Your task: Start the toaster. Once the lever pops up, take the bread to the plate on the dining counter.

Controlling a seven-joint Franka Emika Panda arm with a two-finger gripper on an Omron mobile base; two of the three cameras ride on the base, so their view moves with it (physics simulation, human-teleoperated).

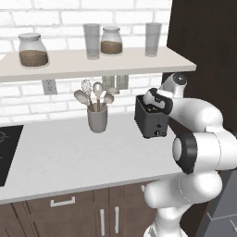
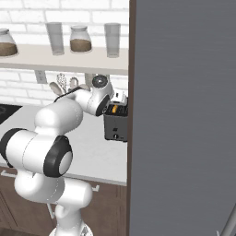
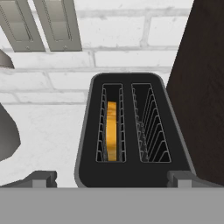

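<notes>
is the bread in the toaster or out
In: the bread sits down in the left slot of the toaster; the right slot is empty.

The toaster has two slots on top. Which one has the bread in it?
In the hand view, the left slot of the toaster holds the golden bread. The right slot shows bare wire guides.

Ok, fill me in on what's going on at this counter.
The robot's open gripper hovers just above the toaster, holding nothing. A slice of bread sits down in one toaster slot; the other slot is bare. The toaster stands on the pale counter beside a dark tall cabinet, with a grey utensil cup nearby.
</notes>
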